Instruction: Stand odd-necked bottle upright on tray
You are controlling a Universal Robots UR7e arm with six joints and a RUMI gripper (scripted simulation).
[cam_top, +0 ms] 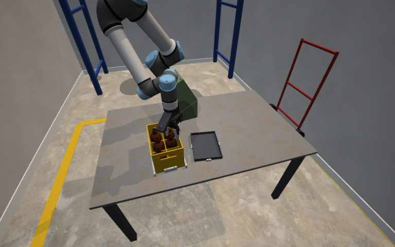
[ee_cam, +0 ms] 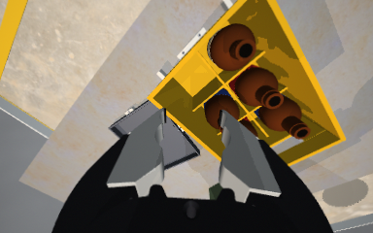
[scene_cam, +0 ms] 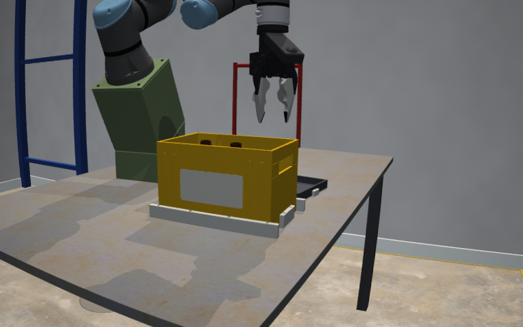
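— Where are the bottles (ee_cam: 253, 84)?
— All in the yellow crate (scene_cam: 216, 181) on the bench (cam_top: 247, 122), beside the dark tray (cam_top: 205, 145).
— And the gripper (scene_cam: 274, 115)?
— Above the crate, fingers parted, holding nothing.

From my station I see a room closed in by plain grey walls (cam_top: 291, 25), with a mottled concrete floor (cam_top: 203, 215) edged by a pale skirting strip and marked with a yellow line (cam_top: 59, 177) on one side. A rust-stained metal table (cam_top: 247, 128) on black legs stands in the middle. Two blue frames (cam_top: 228, 34) rise against the far wall and a red frame (cam_top: 305, 84) stands just past the table's edge, and soft shadows fall across the tabletop.
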